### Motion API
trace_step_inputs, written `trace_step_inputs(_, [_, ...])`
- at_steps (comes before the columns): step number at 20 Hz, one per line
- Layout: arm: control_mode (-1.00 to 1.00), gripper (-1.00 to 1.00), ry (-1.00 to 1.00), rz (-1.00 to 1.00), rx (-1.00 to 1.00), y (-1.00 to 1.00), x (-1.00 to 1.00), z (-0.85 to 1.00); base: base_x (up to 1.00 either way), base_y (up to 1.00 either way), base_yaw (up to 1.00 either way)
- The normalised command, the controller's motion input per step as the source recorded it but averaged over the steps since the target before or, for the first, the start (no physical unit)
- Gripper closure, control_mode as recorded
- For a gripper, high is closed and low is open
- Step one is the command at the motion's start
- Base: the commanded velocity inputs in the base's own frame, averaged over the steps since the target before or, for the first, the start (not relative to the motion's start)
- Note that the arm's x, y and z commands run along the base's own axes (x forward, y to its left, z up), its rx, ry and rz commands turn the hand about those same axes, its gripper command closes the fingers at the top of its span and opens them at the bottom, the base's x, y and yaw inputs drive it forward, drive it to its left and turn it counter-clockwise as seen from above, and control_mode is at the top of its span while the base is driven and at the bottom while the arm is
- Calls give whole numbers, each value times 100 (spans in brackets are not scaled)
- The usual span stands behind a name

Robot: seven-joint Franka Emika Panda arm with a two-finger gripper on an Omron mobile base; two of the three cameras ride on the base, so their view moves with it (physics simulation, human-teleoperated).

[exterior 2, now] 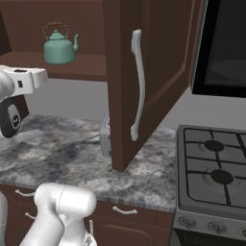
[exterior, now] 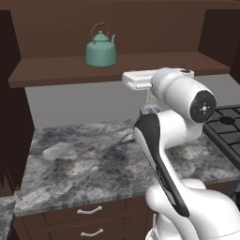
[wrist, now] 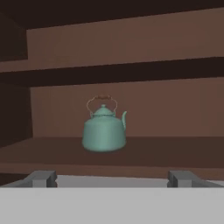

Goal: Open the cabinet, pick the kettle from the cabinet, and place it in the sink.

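**Cabinet open, kettle not yet reached**

The cabinet (exterior 2: pixel 144 72) stood open, its door swung out at frame centre in the right base view. The kettle (wrist: pixel 104 130) sat upright on the lower shelf, mid-frame in the hand view, well apart from the gripper (wrist: pixel 112 178), whose fingers (wrist: pixel 41 178) were spread wide and held nothing. The rounded body could slip or get pushed back if the jaws closed off-centre; the thin wire handle (wrist: pixel 102 99) might snag. The open door also crowded any swing toward the sink.

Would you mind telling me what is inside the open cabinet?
The kettle stands upright on the cabinet's lower shelf, alone there. The space above the upper shelf looks empty.
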Motion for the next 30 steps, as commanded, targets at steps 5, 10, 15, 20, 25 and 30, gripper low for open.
trace_step_inputs(5, [-100, -100, 0, 4, 1, 0, 4, 24, 0, 0, 0])
trace_step_inputs(10, [-100, -100, 0, 12, 1, 0, 4, 17, 0, 0, 0])
trace_step_inputs(15, [-100, -100, -2, 6, 0, 6, 13, 6, 0, 0, 0])
trace_step_inputs(20, [-100, -100, 0, 0, -3, 13, 13, 9, 0, 0, 0])
trace_step_inputs(25, [-100, -100, 0, 0, -5, 16, 6, 6, 0, 0, 0])
trace_step_inputs(30, [-100, -100, 0, 0, -4, 10, 11, 9, 0, 0, 0])
